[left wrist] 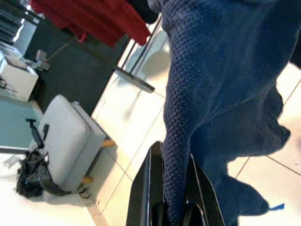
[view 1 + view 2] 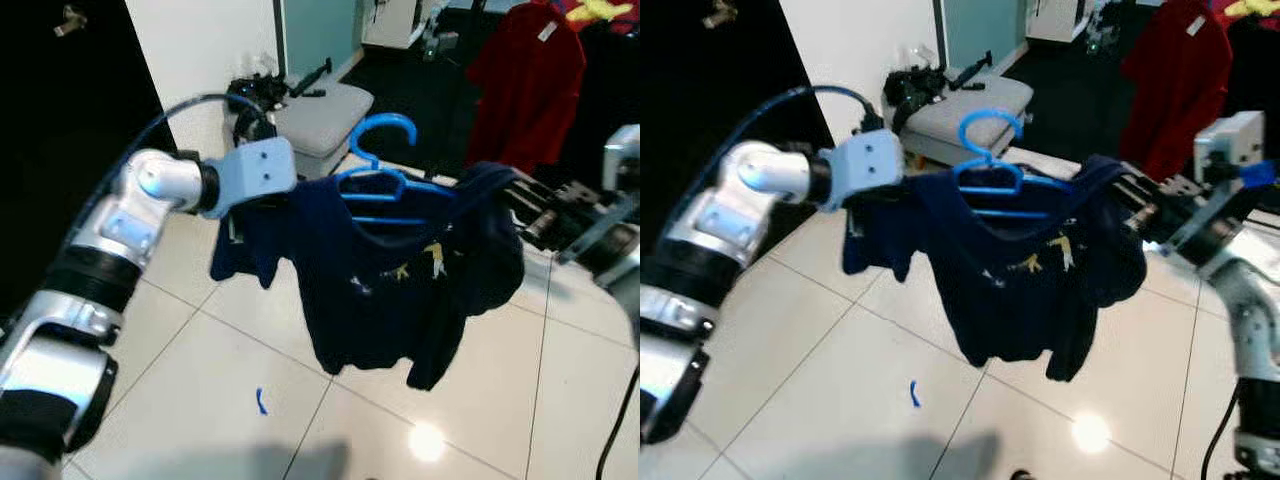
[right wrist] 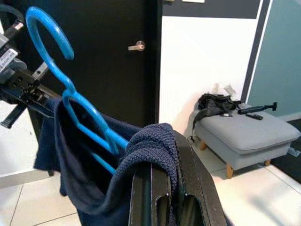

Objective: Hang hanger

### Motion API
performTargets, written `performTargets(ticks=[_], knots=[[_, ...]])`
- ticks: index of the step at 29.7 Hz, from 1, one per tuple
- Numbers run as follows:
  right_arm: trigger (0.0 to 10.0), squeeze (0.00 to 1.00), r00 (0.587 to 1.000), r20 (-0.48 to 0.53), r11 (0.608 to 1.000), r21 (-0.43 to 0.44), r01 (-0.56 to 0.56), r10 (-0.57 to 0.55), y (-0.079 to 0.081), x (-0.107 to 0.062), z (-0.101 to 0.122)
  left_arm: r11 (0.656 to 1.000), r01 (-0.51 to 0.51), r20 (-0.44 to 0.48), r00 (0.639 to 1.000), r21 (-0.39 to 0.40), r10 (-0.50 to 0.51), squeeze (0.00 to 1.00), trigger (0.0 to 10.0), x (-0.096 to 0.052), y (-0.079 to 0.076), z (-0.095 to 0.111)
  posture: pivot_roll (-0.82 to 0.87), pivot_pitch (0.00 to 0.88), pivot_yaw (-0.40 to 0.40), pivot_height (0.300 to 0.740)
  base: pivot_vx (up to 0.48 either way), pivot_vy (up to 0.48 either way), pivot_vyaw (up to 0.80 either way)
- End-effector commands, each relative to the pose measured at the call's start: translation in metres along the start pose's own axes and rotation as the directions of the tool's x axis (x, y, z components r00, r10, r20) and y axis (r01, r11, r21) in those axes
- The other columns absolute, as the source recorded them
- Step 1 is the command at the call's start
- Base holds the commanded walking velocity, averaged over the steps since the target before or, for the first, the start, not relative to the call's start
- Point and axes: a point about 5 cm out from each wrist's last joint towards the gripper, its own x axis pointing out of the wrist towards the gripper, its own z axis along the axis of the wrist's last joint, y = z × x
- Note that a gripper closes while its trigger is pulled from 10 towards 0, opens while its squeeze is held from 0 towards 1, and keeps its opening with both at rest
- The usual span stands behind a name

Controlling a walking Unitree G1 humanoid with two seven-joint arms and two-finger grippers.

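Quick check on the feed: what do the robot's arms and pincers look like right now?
Both arms are silver with black joint bands. The left arm ends in a pale blue-grey wrist block with small dark dots, and a blue cable arcs over it. The right arm carries a white box with a blue tab. Each pincer has two long black fingers.

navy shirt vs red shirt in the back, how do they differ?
The navy shirt is held up between the left pincer and right pincer; the red shirt hangs in the background. The navy one sags bunched on a blue hanger; the red one hangs flat. Both are short-sleeved.
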Motion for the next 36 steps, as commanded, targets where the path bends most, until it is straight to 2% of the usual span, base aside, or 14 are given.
performTargets(ticks=[1,2,5,9,15,17,19,21,23,24,26,31,35,36], knots=[[0.0,0.0,0.999,0.024,0.999,-0.02,-0.034,0.034,0.008,0.009,0.004,0.999,-0.027,-0.048,0.999,-0.04,0.025,0.0,10.0,0.005,-0.005,-0.009,-0.02,0.146,0.043,0.74,0.0,0.0,0.0],[0.0,0.0,0.999,0.024,0.999,-0.02,-0.034,0.034,0.008,0.009,0.004,0.999,-0.027,-0.048,0.999,-0.04,0.025,0.0,10.0,0.005,-0.005,-0.009,-0.02,0.146,0.043,0.74,0.0,0.0,0.0],[0.0,0.0,0.999,0.005,0.999,-0.014,-0.044,0.044,0.012,0.015,-0.003,0.992,-0.031,-0.087,0.996,-0.125,0.02,0.0,10.0,0.019,-0.026,-0.019,-0.02,0.148,0.043,0.74,0.0,0.0,0.0],[0.0,0.0,0.999,-0.008,0.999,-0.011,-0.05,0.05,0.014,0.017,-0.006,0.988,-0.037,-0.09,0.996,-0.152,0.024,0.0,10.0,0.02,-0.028,-0.02,-0.02,0.151,0.042,0.74,0.0,0.0,0.0],[0.0,0.0,0.993,-0.07,0.995,-0.022,-0.1,0.099,0.026,0.023,-0.016,0.982,-0.062,-0.103,0.994,-0.178,0.044,0.0,10.0,0.021,-0.03,-0.019,-0.02,0.152,0.04,0.74,0.0,0.0,0.0],[0.0,0.0,0.991,-0.084,0.994,-0.022,-0.107,0.105,0.028,0.023,-0.019,0.986,-0.055,-0.099,0.994,-0.158,0.039,0.0,10.0,0.019,-0.029,-0.019,-0.02,0.152,0.04,0.74,0.0,0.0,0.0],[0.0,0.0,0.99,-0.106,0.995,-0.023,-0.097,0.094,0.026,0.018,-0.021,0.999,0.017,-0.073,0.997,-0.049,-0.02,0.0,10.0,0.009,-0.029,-0.019,-0.02,0.154,0.039,0.74,0.0,0.0,0.0],[0.0,0.0,0.988,-0.132,0.996,-0.029,-0.088,0.083,0.021,0.011,-0.022,0.991,0.131,-0.038,0.991,0.022,-0.13,0.0,10.0,-0.008,-0.032,-0.021,-0.02,0.153,0.04,0.74,0.0,0.0,0.0],[0.0,0.0,0.985,-0.152,0.996,-0.034,-0.085,0.079,0.019,0.004,-0.022,0.988,0.144,-0.019,0.99,0.051,-0.143,0.0,10.0,-0.021,-0.026,-0.022,-0.02,0.155,0.042,0.74,0.0,0.0,0.0],[0.0,0.0,0.985,-0.152,0.996,-0.034,-0.085,0.079,0.019,0.004,-0.022,0.988,0.144,-0.019,0.99,0.051,-0.143,0.0,10.0,-0.021,-0.026,-0.022,-0.02,0.155,0.042,0.74,0.0,0.0,0.0],[0.0,0.0,0.981,-0.175,0.996,-0.038,-0.086,0.078,0.017,-0.004,-0.022,0.981,0.15,-0.055,0.988,0.125,-0.144,0.0,10.0,-0.034,-0.017,-0.026,-0.02,0.155,0.044,0.74,0.0,0.0,0.0],[0.0,0.0,0.979,-0.189,0.995,-0.04,-0.088,0.079,0.016,-0.009,-0.022,0.968,0.171,-0.072,0.984,0.183,-0.161,0.0,10.0,-0.038,-0.013,-0.025,-0.01,0.155,0.047,0.74,0.0,0.0,0.0],[0.0,0.0,0.976,-0.19,0.993,-0.032,-0.11,0.102,0.02,-0.006,-0.024,0.953,0.215,0.035,0.973,0.213,-0.227,0.0,10.0,-0.029,-0.021,-0.007,-0.01,0.149,0.049,0.74,0.0,0.0,0.0],[0.0,0.0,0.976,-0.19,0.993,-0.032,-0.11,0.102,0.02,-0.006,-0.024,0.953,0.215,0.035,0.973,0.213,-0.227,0.0,10.0,-0.029,-0.021,-0.007,-0.01,0.149,0.049,0.74,0.0,0.0,0.0]])
